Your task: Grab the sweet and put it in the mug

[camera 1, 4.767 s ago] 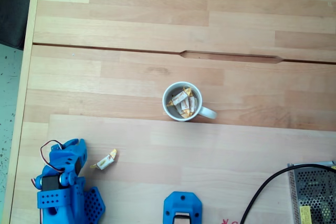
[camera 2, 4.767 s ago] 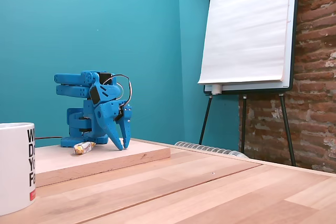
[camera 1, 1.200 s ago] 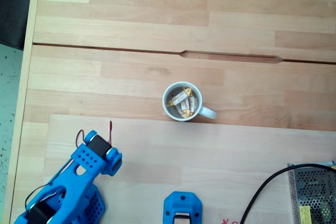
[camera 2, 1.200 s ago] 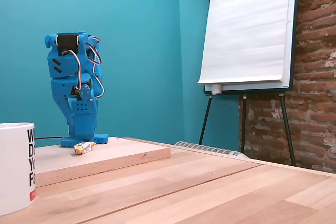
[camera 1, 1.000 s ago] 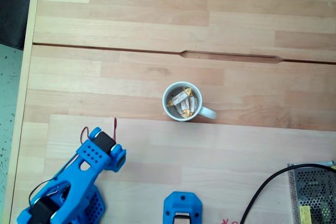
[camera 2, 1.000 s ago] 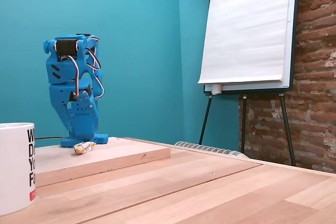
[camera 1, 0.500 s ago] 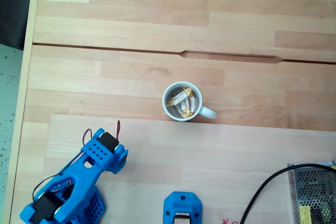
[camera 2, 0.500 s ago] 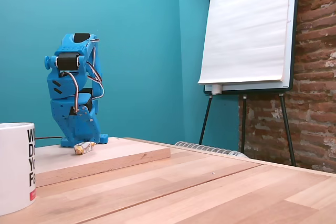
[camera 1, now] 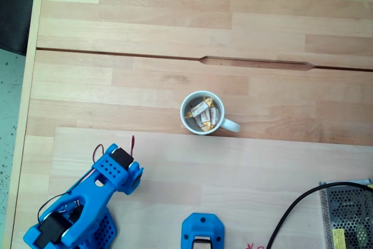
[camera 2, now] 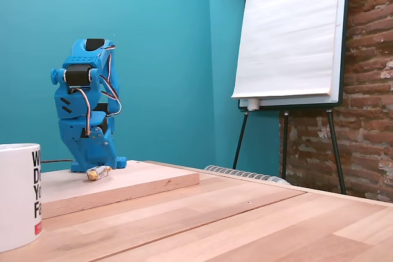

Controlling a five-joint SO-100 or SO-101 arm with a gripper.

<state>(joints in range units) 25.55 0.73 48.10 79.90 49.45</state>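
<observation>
The sweet [camera 2: 98,172], cream with yellow ends, lies on the raised wooden board in front of the arm's base. My blue gripper [camera 2: 102,164] points down at a slant and sits just over it; its fingers merge with the blue body behind, so I cannot tell whether they are open or shut. From above, the blue arm [camera 1: 111,178] covers the spot where the sweet lies. The white mug [camera 1: 231,125] stands mid-table to the upper right of the arm, with several sweets [camera 1: 202,110] inside. In the side fixed view the mug [camera 2: 17,194] is at the left edge, close to the camera.
The raised wooden board [camera 1: 245,170] covers the near part of the table. A blue plastic part [camera 1: 202,232] sits at the bottom edge. A perforated metal box [camera 1: 348,214] with a black cable [camera 1: 291,211] is at the bottom right. A flip chart [camera 2: 288,35] stands behind the table.
Over the last second the arm has straightened up and the gripper has moved across to the spot of the sweet. The sweet and the mug have not moved.
</observation>
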